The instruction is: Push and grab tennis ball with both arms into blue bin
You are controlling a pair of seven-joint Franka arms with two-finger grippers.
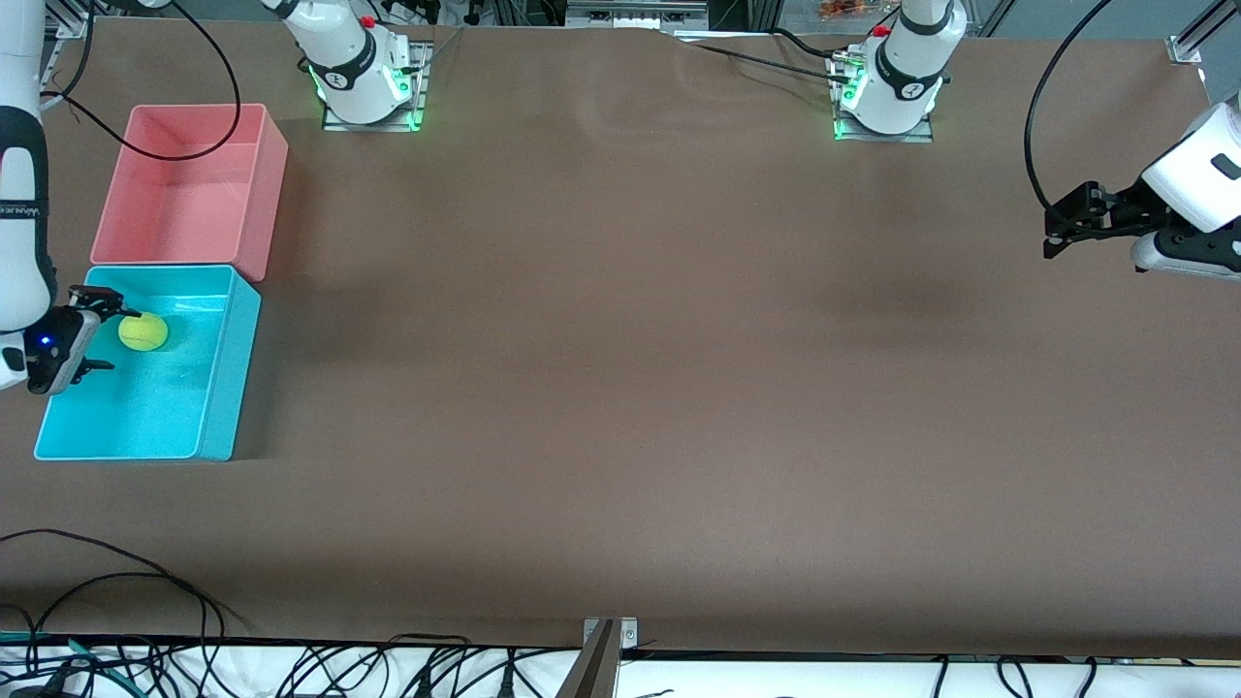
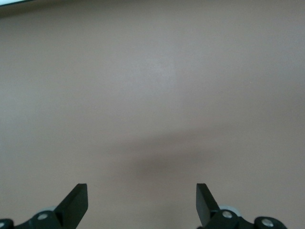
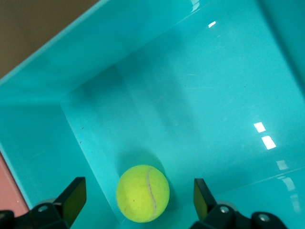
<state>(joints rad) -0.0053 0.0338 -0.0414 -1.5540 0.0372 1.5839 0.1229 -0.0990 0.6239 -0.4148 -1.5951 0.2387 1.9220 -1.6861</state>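
The yellow-green tennis ball [image 1: 143,332] [image 3: 143,193] lies on the floor of the blue bin [image 1: 219,388] [image 3: 200,95], in the half of the bin nearer the pink tub. My right gripper [image 1: 114,339] [image 3: 138,186] hangs open over the bin. Its two fingers are still above the ball. My left gripper [image 1: 1057,233] [image 2: 140,191] is open and holds nothing. It hovers over bare brown table at the left arm's end, well away from the bin.
A pink tub [image 1: 262,194] stands against the blue bin, farther from the front camera. A black cable [image 1: 208,58] droops across its rim. More cables [image 1: 116,572] lie along the table's front edge.
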